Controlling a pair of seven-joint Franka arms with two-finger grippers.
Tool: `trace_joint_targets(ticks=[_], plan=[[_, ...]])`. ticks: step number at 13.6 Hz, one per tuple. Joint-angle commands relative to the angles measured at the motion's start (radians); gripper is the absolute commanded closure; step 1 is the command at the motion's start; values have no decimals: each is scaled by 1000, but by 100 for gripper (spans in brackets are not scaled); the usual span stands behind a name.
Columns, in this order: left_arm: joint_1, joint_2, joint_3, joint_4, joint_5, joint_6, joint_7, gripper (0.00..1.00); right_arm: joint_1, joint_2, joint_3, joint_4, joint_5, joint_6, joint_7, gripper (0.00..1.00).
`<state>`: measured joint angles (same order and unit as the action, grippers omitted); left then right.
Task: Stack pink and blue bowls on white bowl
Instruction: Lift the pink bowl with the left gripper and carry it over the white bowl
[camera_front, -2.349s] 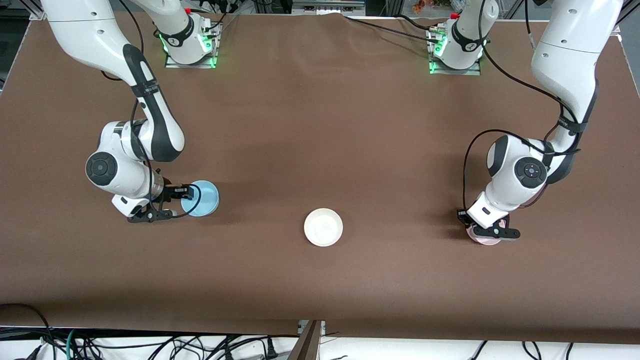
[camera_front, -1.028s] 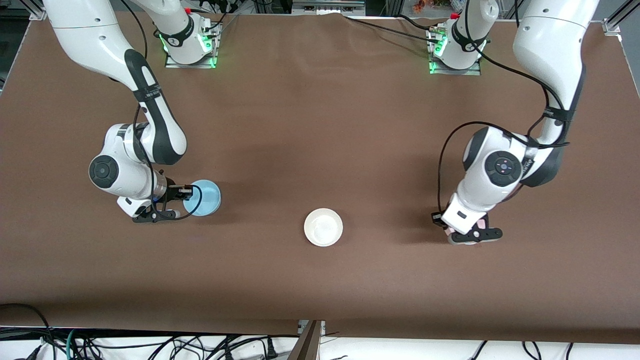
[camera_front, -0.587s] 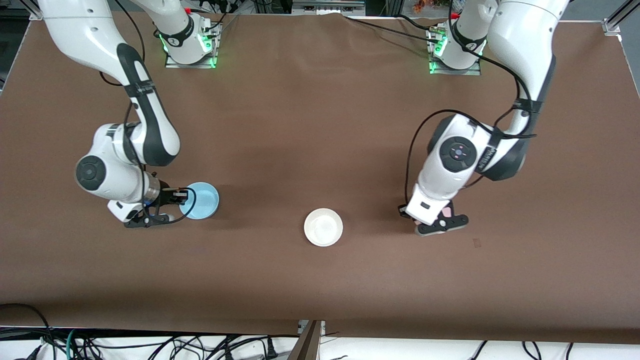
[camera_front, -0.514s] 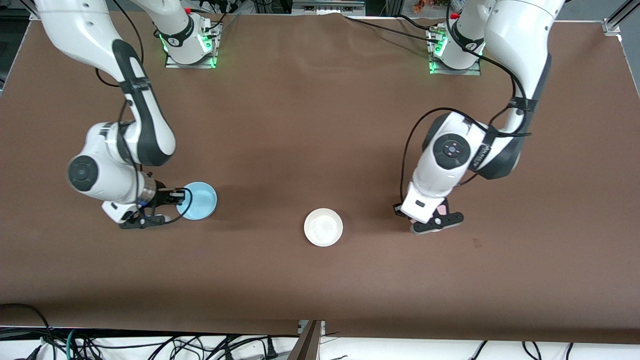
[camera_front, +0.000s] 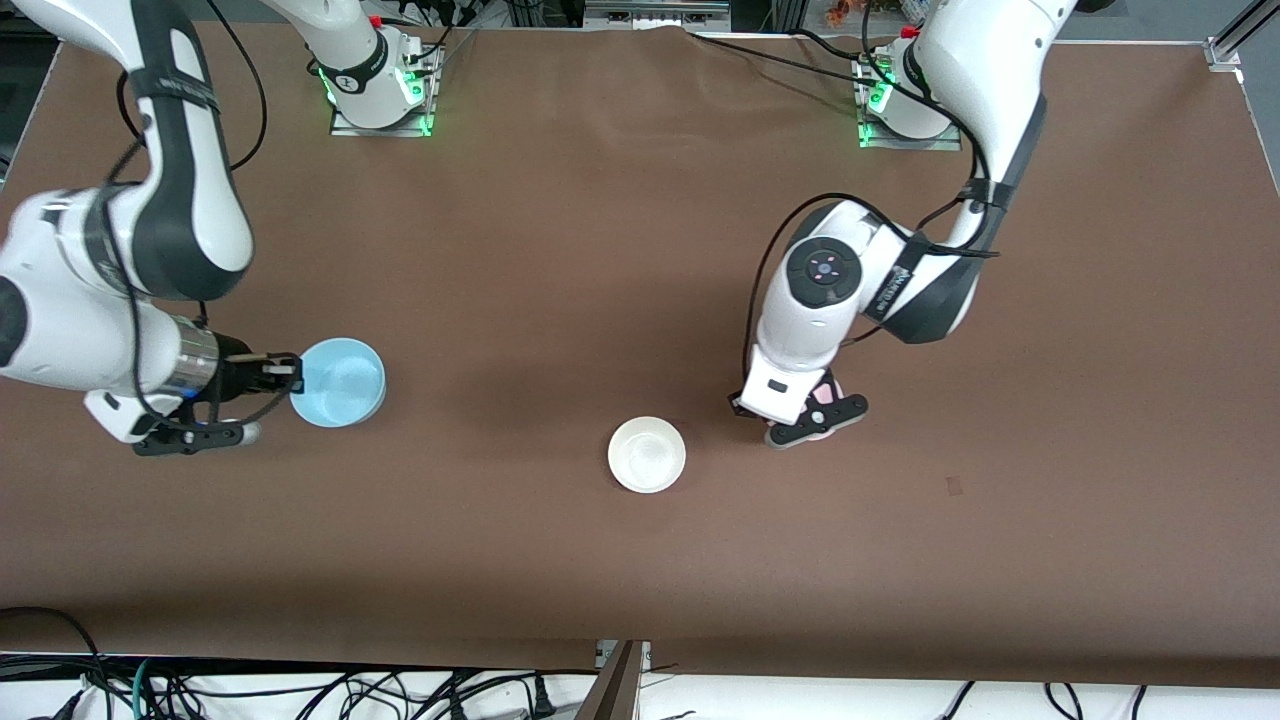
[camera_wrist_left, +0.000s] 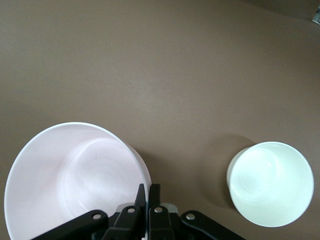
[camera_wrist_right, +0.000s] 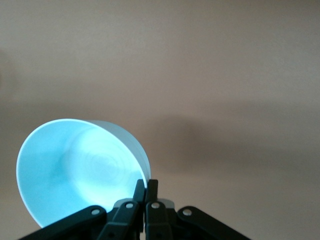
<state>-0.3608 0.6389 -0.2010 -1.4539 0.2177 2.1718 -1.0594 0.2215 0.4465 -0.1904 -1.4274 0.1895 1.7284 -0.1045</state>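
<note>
The white bowl (camera_front: 647, 454) sits upright on the brown table; it also shows in the left wrist view (camera_wrist_left: 271, 183). My left gripper (camera_front: 812, 408) is shut on the rim of the pink bowl (camera_front: 823, 394) and holds it above the table, beside the white bowl toward the left arm's end. The wrist hides most of the pink bowl; the left wrist view shows it whole (camera_wrist_left: 70, 180) at the gripper (camera_wrist_left: 149, 192). My right gripper (camera_front: 292, 384) is shut on the rim of the blue bowl (camera_front: 340, 382) and holds it tilted above the table near the right arm's end, as the right wrist view (camera_wrist_right: 75, 175) shows at the gripper (camera_wrist_right: 146, 187).
The brown table cloth (camera_front: 620, 250) covers the whole table. The two arm bases (camera_front: 378, 95) (camera_front: 905, 105) stand at the table's edge farthest from the front camera. Cables hang below the near edge (camera_front: 400, 690).
My left arm has carried the pink bowl from the left arm's end toward the white bowl. My right arm has lifted the blue bowl off the table and drawn it slightly toward the right arm's end.
</note>
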Motion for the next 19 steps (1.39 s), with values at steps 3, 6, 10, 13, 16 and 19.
trace_joint_targets(ticks=[3,6,10,13,16,19], plan=[[-95,149,23,246,17,-75,-169,100,-7,-20,-37,146,5,-194,-14,100],[-156,231,52,378,15,-76,-287,100,-7,-17,-35,156,8,-191,-15,100],[-225,312,120,507,9,-75,-402,100,-7,-17,-35,156,5,-194,-15,100],[-228,360,118,579,9,-64,-493,100,-13,-15,-35,154,5,-196,-20,100],[-244,377,120,607,9,-49,-540,100,-16,-15,-35,154,4,-196,-23,100],[-259,389,138,607,9,22,-649,100,-24,-15,-35,154,4,-196,-23,100]])
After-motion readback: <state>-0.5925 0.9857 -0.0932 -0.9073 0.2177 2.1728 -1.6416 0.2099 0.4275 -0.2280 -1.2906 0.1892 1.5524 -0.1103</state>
